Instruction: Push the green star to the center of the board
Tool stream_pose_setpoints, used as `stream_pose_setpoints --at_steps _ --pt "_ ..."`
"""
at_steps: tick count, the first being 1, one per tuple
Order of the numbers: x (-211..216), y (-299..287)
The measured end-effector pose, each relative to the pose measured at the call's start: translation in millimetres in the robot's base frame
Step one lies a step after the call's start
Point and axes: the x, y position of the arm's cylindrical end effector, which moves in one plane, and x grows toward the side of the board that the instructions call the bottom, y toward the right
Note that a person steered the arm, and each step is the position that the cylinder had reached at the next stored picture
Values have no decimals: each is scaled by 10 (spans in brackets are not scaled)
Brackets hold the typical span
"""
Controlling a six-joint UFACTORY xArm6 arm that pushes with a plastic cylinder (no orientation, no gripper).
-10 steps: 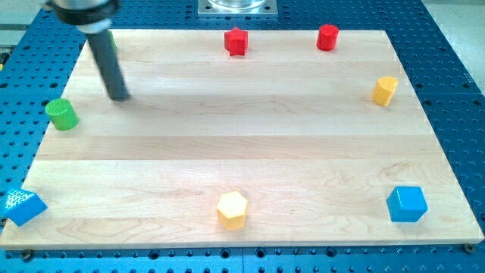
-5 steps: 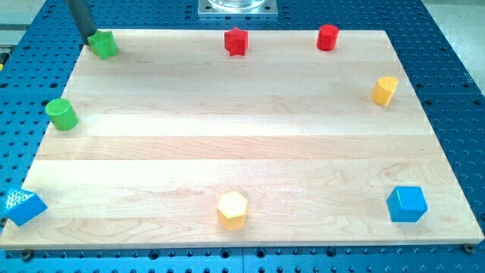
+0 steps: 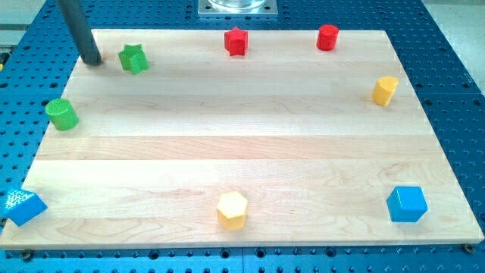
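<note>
Sitting across most of the view, the wooden tabletop (image 3: pixel 250 144) is carrying eight small blocks, nearly all of them near its edges, so the middle is lying open as the target. No gripper is fitted here, so there are no jaws to call apart or together; the arm is ending in a plain dark rod, and my tip (image 3: pixel 93 62) is resting near the tabletop's top-left corner.

The green star (image 3: pixel 133 58) is standing just to the view's right of my tip, near it but apart, with a sliver of bare wood showing between them. It is lying far from the centre, which is down and to the view's right of it.

To do this push well, I am judging that my tip should be contacting the star on its upper-left side, so the push line is running diagonally through the star's middle toward the centre. At present my tip is sitting level with the star, slightly low if anything, so pushing straight from here would be sending it along the top edge toward the red star (image 3: pixel 236 41). A star's points are tending to make it spin off a rod, so slow, centred contact with small corrections is mattering.

The green cylinder (image 3: pixel 61 114), down the left edge, is lying clear of that diagonal.
</note>
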Motion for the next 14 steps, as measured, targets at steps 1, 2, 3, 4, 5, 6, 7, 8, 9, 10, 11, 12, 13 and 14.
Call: stream_pose_setpoints --at_steps 1,2,3,4,5,6,7,8,9,10,11,12,13,14 --pt "-9 422" --pt "275 1193" --pt "580 1882" --pt "444 1714" --pt "421 1468" --pt "451 1250" --pt "866 1810" --pt "1117 2330" --pt "916 1733" --pt "1010 1429" --pt "1265 1766" --pt "1320 2310" --pt "1300 2476" --pt "1117 2990"
